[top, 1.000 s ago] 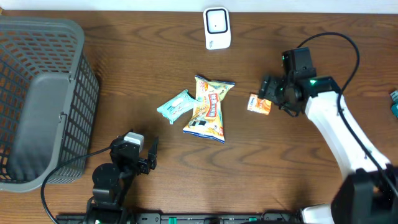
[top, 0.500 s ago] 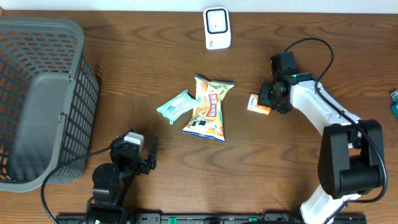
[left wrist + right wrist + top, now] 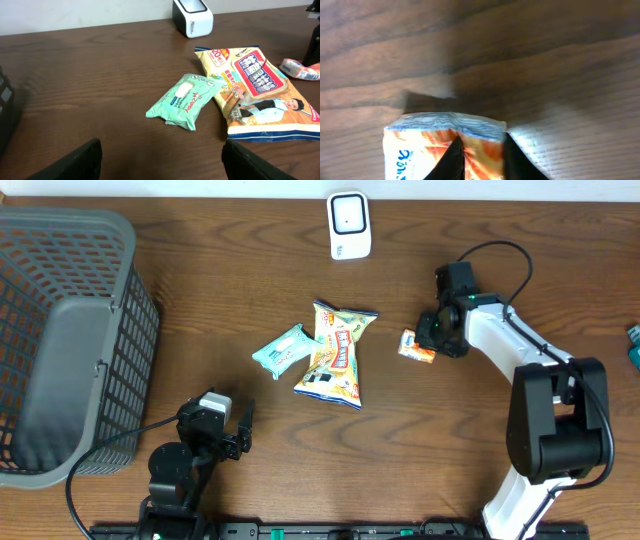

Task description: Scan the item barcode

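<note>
Right arm: we note the right gripper [image 3: 482, 159] set down on the small orange packet [image 3: 415, 346], which lies flat on the wooden table [image 3: 200, 280], right of centre. In the right wrist view the two dark fingers [image 3: 451, 159] stand narrow, pinching one end of the packet between them; its crimped white seam shows just above the tips.

Left arm: the left gripper [image 3: 243, 432] is held above the table near the front edge, well apart from every item. Its jaws stand wide, with nothing between them.

Other items: we see a yellow snack bag [image 3: 337, 355] at centre, with a green wipes pack [image 3: 284, 350] touching its left side. The white scanner [image 3: 349, 225] stands upright at the far edge, well apart from the packet. A grey mesh basket [image 3: 130, 330] occupies the far left.

Barcode: we cannot tell where it sits on the packet.
</note>
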### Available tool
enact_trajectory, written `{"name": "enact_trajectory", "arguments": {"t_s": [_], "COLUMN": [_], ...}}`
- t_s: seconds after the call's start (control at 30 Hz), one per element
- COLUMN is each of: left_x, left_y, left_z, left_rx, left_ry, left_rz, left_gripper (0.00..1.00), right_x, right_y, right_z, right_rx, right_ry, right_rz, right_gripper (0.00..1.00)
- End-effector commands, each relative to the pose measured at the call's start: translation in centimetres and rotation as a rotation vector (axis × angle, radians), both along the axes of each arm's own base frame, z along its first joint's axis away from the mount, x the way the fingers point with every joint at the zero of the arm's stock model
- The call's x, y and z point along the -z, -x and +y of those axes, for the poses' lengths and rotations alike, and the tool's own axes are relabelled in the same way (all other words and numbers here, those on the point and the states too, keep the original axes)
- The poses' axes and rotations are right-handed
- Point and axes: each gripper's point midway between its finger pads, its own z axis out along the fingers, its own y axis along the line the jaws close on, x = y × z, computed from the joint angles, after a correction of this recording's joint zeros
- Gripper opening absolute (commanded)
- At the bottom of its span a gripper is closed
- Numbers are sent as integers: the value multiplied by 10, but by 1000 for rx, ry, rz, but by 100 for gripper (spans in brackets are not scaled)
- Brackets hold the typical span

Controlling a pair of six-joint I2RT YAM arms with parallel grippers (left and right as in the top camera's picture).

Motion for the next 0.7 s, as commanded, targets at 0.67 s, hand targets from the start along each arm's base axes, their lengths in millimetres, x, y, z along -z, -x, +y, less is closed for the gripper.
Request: {"name": "enact_trajectory", "arguments": {"t_s": [0.67], "left_x": [14], "left_y": [4], "left_z": [-1], "left_rx": [5], "left_ry": [14], "left_rz": [49], "left_gripper": [77], "right_x": [-43], "right_y": [103], "right_z": [34], "right_rx": [177], "right_ry": [-659], "right_rz": [480], "right_gripper": [2]}}
